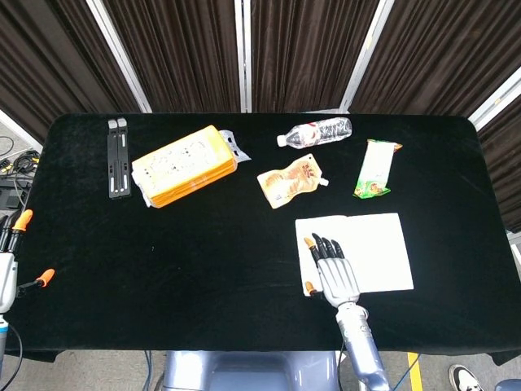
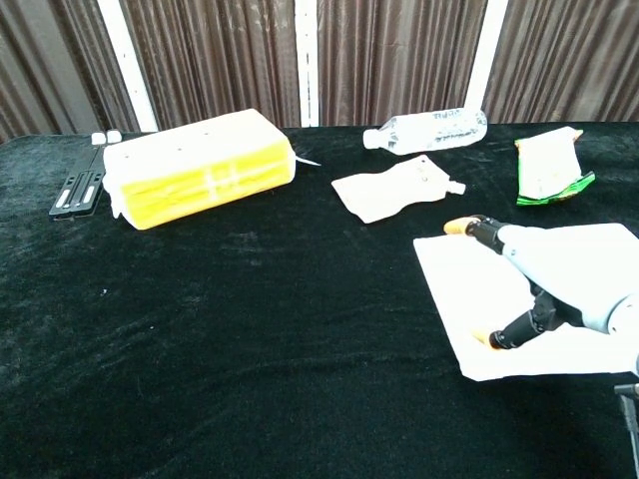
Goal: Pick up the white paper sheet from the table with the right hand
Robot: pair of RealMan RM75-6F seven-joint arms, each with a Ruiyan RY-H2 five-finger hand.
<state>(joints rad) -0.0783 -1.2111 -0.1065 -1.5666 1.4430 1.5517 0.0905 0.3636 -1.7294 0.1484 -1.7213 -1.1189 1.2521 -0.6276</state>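
Note:
The white paper sheet (image 1: 370, 249) (image 2: 599, 259) lies flat on the black table, right of centre near the front edge. My right hand (image 1: 334, 271) (image 2: 544, 274) is over the sheet's left part, palm down, fingers spread and pointing away from me, holding nothing. Whether its fingertips touch the paper is unclear. My left hand (image 1: 10, 265) hangs at the table's left edge, fingers apart and empty; the chest view does not show it.
Behind the sheet lie a tan spout pouch (image 1: 291, 181), a green-and-white snack pack (image 1: 375, 169) and a clear water bottle (image 1: 316, 132). A yellow package (image 1: 183, 165) and a black folded stand (image 1: 119, 157) are at the far left.

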